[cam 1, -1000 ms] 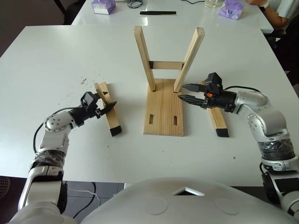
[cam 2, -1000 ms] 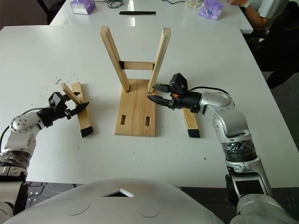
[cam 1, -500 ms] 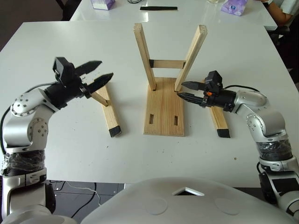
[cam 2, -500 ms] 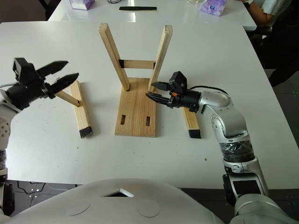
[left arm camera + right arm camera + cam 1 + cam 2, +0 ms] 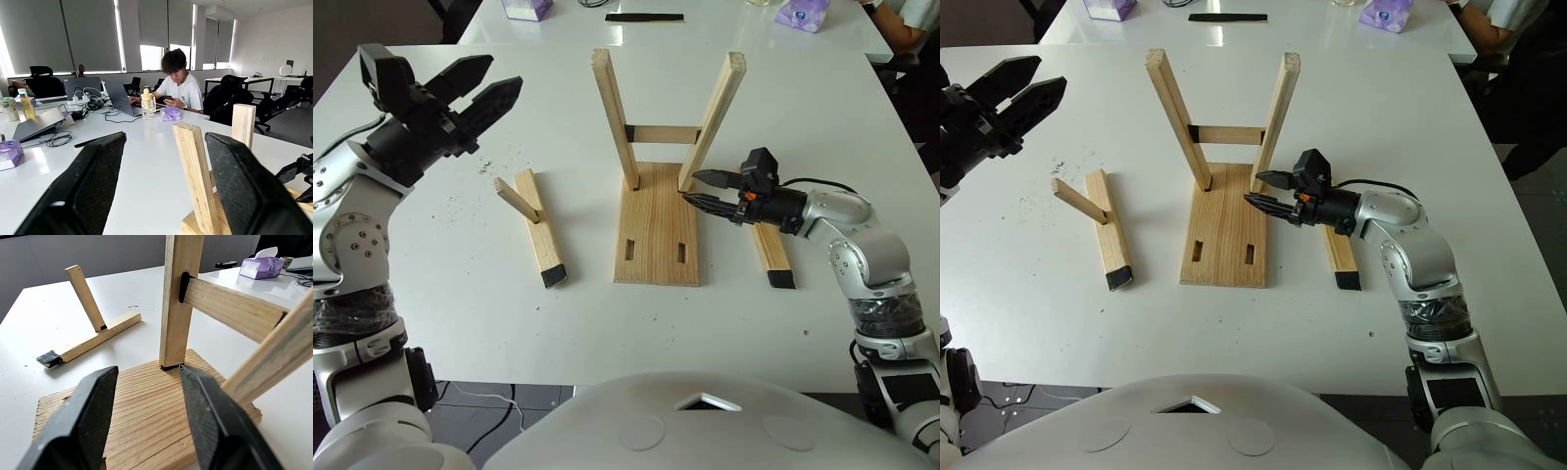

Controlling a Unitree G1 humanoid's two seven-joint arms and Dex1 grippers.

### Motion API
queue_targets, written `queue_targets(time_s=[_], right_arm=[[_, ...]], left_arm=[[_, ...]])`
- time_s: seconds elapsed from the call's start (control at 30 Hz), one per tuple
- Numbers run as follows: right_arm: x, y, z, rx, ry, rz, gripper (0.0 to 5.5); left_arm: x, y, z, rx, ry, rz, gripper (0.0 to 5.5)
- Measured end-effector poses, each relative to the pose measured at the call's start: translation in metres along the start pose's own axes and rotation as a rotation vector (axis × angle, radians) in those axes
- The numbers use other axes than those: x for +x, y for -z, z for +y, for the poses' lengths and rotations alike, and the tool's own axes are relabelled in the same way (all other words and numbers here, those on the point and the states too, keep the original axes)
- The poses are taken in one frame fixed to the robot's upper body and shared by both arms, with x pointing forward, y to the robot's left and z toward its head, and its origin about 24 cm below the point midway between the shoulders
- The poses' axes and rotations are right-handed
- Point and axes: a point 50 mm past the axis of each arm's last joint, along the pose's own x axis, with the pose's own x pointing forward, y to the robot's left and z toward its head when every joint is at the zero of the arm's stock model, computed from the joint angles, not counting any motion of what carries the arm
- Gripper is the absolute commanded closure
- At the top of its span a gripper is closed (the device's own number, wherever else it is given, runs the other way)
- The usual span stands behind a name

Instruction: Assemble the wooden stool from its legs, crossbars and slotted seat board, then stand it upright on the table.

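Note:
The slotted seat board (image 5: 656,250) lies flat at mid-table. Two legs (image 5: 615,117) joined by a crossbar (image 5: 663,135) stand in its far slots. My right gripper (image 5: 693,188) is open beside the foot of the right upright leg (image 5: 710,122), its fingers (image 5: 88,416) just above the board (image 5: 142,426). A loose leg with a crossbar stub (image 5: 540,230) lies to the board's left. Another loose leg (image 5: 771,253) lies to the right, under my right arm. My left gripper (image 5: 504,73) is open, raised high over the table's far left, nothing between its fingers (image 5: 93,181).
Wood crumbs (image 5: 475,176) speckle the table near the left loose leg. On a second table behind are tissue boxes (image 5: 530,8), a black strip (image 5: 644,17), laptops and cables. A person sits at its far right corner.
My left arm has risen from beside the left loose leg to high over the far left, opening wide; that leg stays on the table. The right gripper has barely moved.

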Motion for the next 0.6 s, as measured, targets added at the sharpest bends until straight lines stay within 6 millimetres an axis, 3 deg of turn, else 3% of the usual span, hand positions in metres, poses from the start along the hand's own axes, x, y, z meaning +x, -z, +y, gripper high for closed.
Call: queue_targets(time_s=[0.2, 0.27, 0.33, 0.37, 0.47, 0.6], right_arm=[[0.000, -0.001, 0.001, -0.005, -0.004, -0.001, 3.19], [0.000, -0.001, 0.001, -0.004, -0.003, -0.001, 3.19], [0.001, 0.000, 0.001, 0.001, -0.004, 0.001, 3.19], [0.001, 0.002, 0.001, 0.007, -0.004, 0.005, 3.19], [0.002, 0.003, 0.001, 0.012, -0.010, 0.007, 3.19], [0.000, 0.003, 0.000, 0.012, -0.003, 0.009, 3.19]], left_arm=[[-0.002, 0.006, 0.003, -0.042, -0.015, -0.026, 2.50], [-0.006, 0.031, 0.006, -0.077, -0.032, 0.027, 2.50], [-0.012, 0.080, 0.000, -0.139, -0.049, 0.124, 2.50], [-0.011, 0.085, -0.003, -0.114, -0.039, 0.116, 2.50], [-0.010, 0.088, -0.001, -0.095, -0.044, 0.095, 2.50], [-0.001, 0.076, 0.003, -0.181, -0.080, 0.062, 2.50]])
